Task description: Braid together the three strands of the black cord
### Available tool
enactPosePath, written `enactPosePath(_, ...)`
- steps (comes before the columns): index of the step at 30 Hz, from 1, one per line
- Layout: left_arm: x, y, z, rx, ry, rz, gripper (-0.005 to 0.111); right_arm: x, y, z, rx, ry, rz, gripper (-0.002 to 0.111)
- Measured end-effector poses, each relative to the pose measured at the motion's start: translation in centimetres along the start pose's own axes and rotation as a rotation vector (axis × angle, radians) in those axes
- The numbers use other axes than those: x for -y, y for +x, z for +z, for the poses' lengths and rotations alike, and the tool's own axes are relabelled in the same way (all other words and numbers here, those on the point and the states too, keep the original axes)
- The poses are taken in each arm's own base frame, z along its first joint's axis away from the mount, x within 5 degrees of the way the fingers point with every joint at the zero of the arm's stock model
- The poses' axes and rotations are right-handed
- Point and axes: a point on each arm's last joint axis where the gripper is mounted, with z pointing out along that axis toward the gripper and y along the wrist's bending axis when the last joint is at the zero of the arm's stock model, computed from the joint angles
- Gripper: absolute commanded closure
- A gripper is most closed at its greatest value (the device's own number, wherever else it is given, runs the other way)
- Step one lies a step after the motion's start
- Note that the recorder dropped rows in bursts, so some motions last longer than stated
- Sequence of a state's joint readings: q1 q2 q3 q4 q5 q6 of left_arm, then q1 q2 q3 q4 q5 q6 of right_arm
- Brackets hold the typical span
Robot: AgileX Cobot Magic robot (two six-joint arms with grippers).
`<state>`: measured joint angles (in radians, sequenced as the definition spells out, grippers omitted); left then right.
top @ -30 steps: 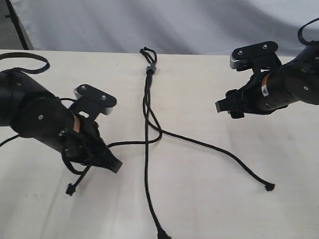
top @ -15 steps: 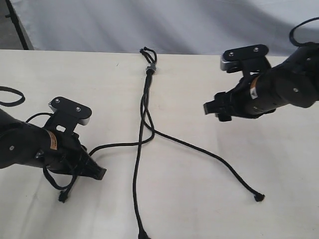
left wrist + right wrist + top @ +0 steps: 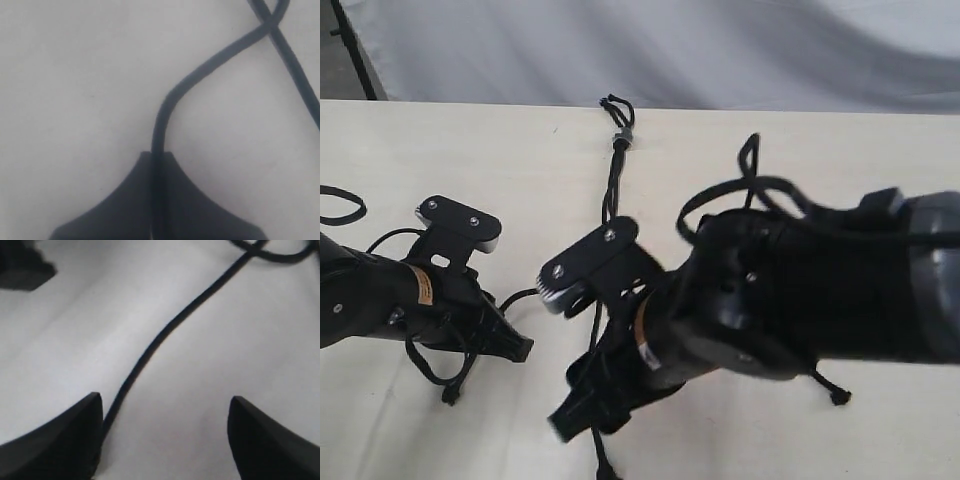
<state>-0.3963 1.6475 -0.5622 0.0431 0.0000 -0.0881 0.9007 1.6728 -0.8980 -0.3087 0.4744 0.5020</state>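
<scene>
One black cord [image 3: 616, 175] is laid out on the pale surface [image 3: 440, 150]. It is bound at one end by a single grey band [image 3: 624, 136], which is found well away from both sets of fingers. Three strands [image 3: 610, 205] are counted running out from that band. The first strand [image 3: 200, 65] is pinched between the left fingers [image 3: 120, 205], which are clamped tight on it. Its knotted tip [image 3: 448, 397] is seen just behind those fingers, down near the surface. The right fingers [image 3: 270, 440] are spread wide and nothing is held between them. A second strand [image 3: 150, 347] is seen running along the surface just beside one of the two fingers, ungripped. The third strand [image 3: 823, 382] is largely hidden behind the right arm; only a short piece and its knotted tip [image 3: 837, 396] are shown, well apart from the right fingers. Three knotted tips are made out, the second strand's end among them.
</scene>
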Motion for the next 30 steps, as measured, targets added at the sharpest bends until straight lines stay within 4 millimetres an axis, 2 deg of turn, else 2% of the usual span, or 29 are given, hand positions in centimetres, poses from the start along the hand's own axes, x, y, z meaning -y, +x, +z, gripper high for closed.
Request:
enactPosePath(5, 0.0, 0.2, 0.0, -0.027, -0.002, 0.0, 0.106, -4.0, 2.1, 2.3, -0.099, -0.039, -0.093, 0.042)
enactPosePath(6, 0.0, 0.3, 0.0, -0.03, -0.003, 0.0, 0.106, -4.6, 2.5, 2.7, -0.118, -0.043, -0.106, 0.047)
enactPosePath(7, 0.0, 0.3, 0.0, -0.03, -0.003, 0.0, 0.106, -5.0, 2.8, 3.0, -0.129, -0.046, -0.115, 0.057)
enactPosePath(10, 0.0, 0.3, 0.0, -0.03, -0.003, 0.0, 0.106, -5.1, 3.3, 3.6, -0.165, -0.025, -0.14, 0.107)
enactPosePath(14, 0.0, 0.3, 0.0, -0.03, -0.003, 0.0, 0.106, -4.3, 3.3, 3.4, -0.178, 0.051, -0.252, 0.108)
enactPosePath(18, 0.0, 0.4, 0.0, -0.042, -0.004, 0.0, 0.106, -2.5, 1.5, 1.6, -0.136, 0.227, -0.378, 0.108)
enactPosePath(20, 0.0, 0.4, 0.0, -0.044, -0.004, 0.0, 0.106, -0.7, 0.4, 0.9, -0.103, 0.347, -0.405, 0.108)
enactPosePath(23, 0.0, 0.4, 0.0, -0.046, -0.004, 0.0, 0.106, 2.9, -1.0, 0.7, -0.08, 0.484, -0.384, 0.108)
enactPosePath(27, 0.0, 0.4, 0.0, -0.046, -0.004, 0.0, 0.106, 7.8, -1.4, 2.2, -0.095, 0.514, -0.287, 0.108)
enactPosePath(30, 0.0, 0.4, 0.0, -0.048, -0.004, 0.0, 0.106, 11.4, -0.8, 4.3, -0.137, 0.499, -0.206, 0.108)
